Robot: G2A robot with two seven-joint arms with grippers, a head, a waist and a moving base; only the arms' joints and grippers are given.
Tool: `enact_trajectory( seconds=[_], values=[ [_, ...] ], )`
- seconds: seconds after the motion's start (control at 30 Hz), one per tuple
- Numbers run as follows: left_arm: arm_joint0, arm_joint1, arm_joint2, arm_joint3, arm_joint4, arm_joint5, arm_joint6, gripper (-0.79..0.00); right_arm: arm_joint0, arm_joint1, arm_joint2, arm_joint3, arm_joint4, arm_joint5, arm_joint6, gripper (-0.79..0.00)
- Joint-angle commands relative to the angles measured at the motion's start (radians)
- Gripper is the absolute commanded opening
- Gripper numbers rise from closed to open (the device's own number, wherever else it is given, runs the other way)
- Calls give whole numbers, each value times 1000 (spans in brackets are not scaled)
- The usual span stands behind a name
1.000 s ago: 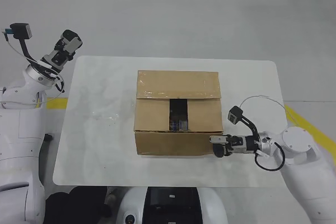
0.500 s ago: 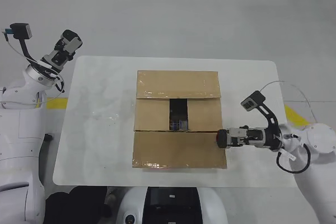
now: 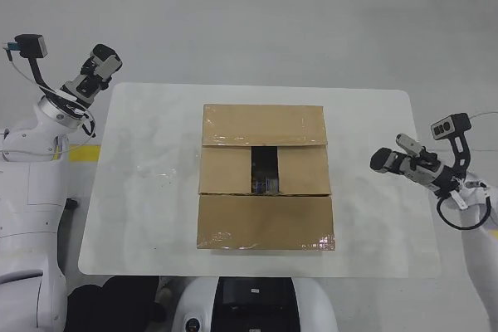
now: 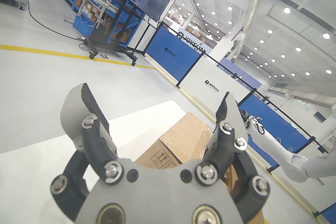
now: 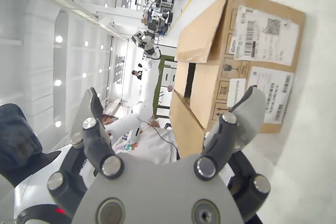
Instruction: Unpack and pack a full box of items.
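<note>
Right gripper (image 3: 380, 159) has backed off to the right since a second ago, when it sat at the box's near right corner. The near flap (image 3: 264, 222) has swung out flat toward the near table edge.

Top view: box (image 3: 232, 170) mid-table (image 3: 149, 166), with the far flap (image 3: 264, 124) still folded in. Two inner flaps are still shut, with a narrow dark gap (image 3: 266, 170) between them and the contents too dim to name. The right gripper hangs just off the box's right side, apart from it. The left gripper (image 3: 102, 60) is parked past the far left corner, well apart.

- Risk: nothing braces the box. A pull on an inner flap could drag or tip it on the smooth top.
- Risk: a finger pushed into the gap may jab the items below.

Left wrist view: left gripper (image 4: 155, 93), fingers spread wide, nothing held. The box (image 4: 183, 141) lies beyond, on the table (image 4: 52, 151).

Right wrist view: right gripper (image 5: 172, 96), jaws wide apart, empty. The labelled right wall of the box (image 5: 262, 51) faces it. The far flap (image 5: 199, 25) slants up and may spring back. The shut inner flap blocks the way to the contents.
</note>
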Motion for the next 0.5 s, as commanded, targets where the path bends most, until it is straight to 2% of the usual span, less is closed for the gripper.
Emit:
enact_trajectory(
  seconds=[0.0,0.47],
  values=[
    [0,0,0,0,0,0,0,0,-4,2,17,9,-6,-9,-9,0],
    [0,0,0,0,0,0,0,0,-10,3,33,21,-5,-5,-27,0]
  ],
)
